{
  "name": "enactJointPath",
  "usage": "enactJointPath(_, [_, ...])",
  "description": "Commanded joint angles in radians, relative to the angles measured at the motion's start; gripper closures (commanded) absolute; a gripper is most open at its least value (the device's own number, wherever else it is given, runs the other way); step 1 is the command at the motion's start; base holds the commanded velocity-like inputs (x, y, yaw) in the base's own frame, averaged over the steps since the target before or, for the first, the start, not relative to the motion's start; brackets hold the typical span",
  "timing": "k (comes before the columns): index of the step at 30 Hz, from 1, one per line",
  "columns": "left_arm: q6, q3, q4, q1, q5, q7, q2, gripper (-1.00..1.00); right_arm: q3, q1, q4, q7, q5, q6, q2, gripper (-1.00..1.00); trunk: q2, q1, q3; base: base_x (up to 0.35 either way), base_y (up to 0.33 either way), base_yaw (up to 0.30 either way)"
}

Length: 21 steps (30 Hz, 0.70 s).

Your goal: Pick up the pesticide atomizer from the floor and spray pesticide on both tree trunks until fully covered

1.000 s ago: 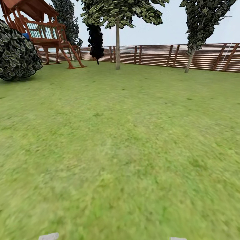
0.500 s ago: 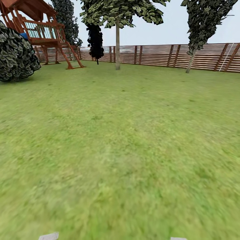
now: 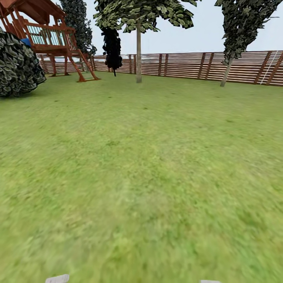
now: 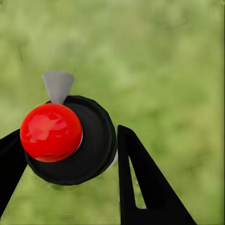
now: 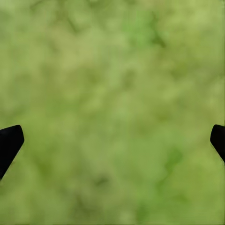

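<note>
The pesticide atomizer (image 4: 70,140) is seen from above in the left wrist view: a red round button on a black cap with a grey nozzle, above blurred grass. My left gripper (image 4: 65,140) is shut on it, one black finger on each side. My right gripper (image 5: 115,133) hangs open over bare grass, holding nothing. In the head view, a tall tree (image 3: 138,51) with a pale straight trunk stands far ahead by the fence. A second tree (image 3: 226,70) with a leaning pale trunk stands at the far right. I see no white specks on either trunk.
Green lawn (image 3: 141,177) stretches ahead to a brown slat fence (image 3: 188,65). A round dark bush (image 3: 17,65) and a red-brown wooden play tower (image 3: 47,35) stand at the far left. A dark narrow shrub (image 3: 113,47) stands near the fence.
The whole head view has shifted a little: the bush slid left and the right tree slid right, so the camera moved. The grippers' states are the same.
</note>
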Motion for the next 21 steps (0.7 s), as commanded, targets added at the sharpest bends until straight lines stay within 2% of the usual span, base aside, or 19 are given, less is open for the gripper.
enactJointPath(1, [-0.003,0.002,0.001,-0.001,0.007,-0.002,0.000,1.00,0.009,0.000,0.001,-0.002,-0.009,-0.003,0.000,-1.00,0.000,0.000,-0.001,0.337,0.000,0.000])
enactJointPath(21, [-0.003,0.002,0.000,-0.001,0.007,-0.002,0.000,1.00,0.009,0.000,0.001,-0.002,-0.009,-0.003,0.000,-1.00,0.000,0.000,-0.001,0.337,0.000,0.000])
